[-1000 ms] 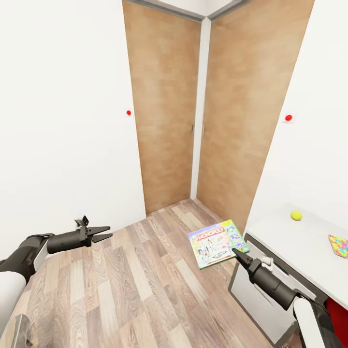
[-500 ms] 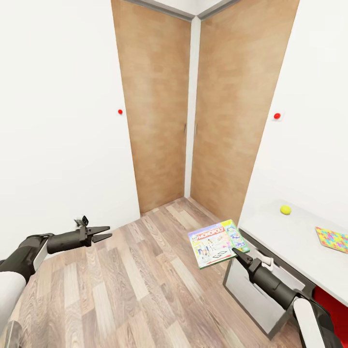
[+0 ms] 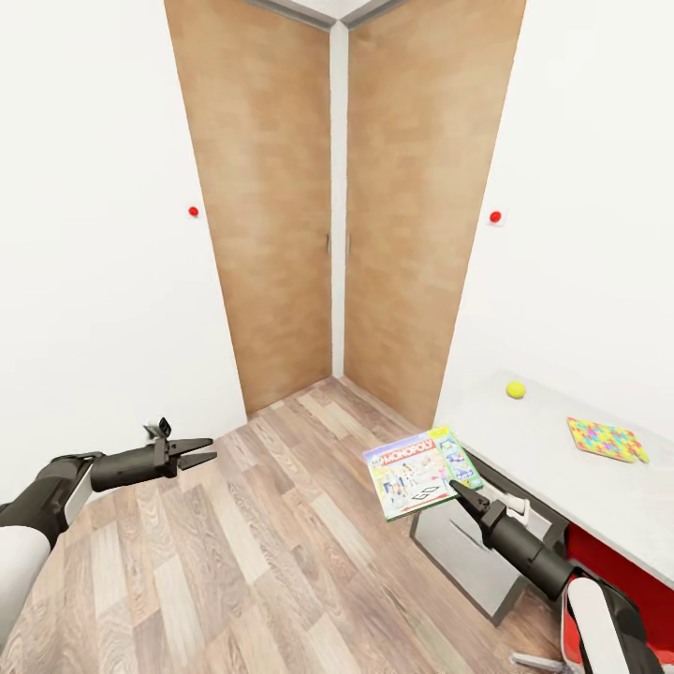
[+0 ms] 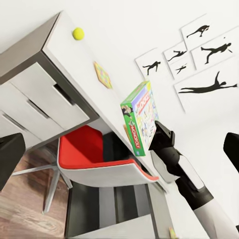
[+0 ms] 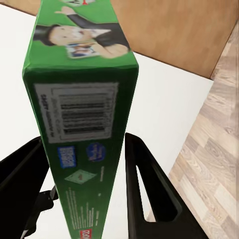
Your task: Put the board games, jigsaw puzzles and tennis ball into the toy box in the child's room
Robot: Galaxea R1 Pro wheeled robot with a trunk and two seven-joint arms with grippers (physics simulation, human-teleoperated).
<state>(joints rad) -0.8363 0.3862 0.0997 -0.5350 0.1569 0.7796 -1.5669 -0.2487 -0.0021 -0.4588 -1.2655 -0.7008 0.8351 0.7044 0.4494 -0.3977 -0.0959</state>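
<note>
My right gripper [image 3: 457, 488] is shut on the corner of a green-edged MONOPOLY board game [image 3: 421, 471], held flat above the floor beside the table [image 3: 552, 473]. In the right wrist view the box's green edge [image 5: 79, 149] sits between both fingers [image 5: 149, 184]. A yellow-green tennis ball [image 3: 516, 389] lies on the table near the wall, and a multicoloured jigsaw puzzle [image 3: 606, 439] lies further along. The left wrist view has the ball [image 4: 78, 33], the puzzle [image 4: 103, 74] and the held box [image 4: 140, 117]. My left gripper [image 3: 208, 450] hangs open and empty over the floor. The toy box and bed are out of view.
Tall wooden doors [image 3: 281, 206] fill the room's corner ahead, with red dome buttons [image 3: 495, 217] on the white walls. A red-and-white swivel chair [image 4: 94, 157] is tucked under the table by grey drawers [image 3: 463, 548]. Wood plank floor [image 3: 271, 552] lies between my arms.
The camera has turned right: the doors, the ball and the table have slid left in the picture and more of the table shows. Both arms hold the same pose, with the box still gripped.
</note>
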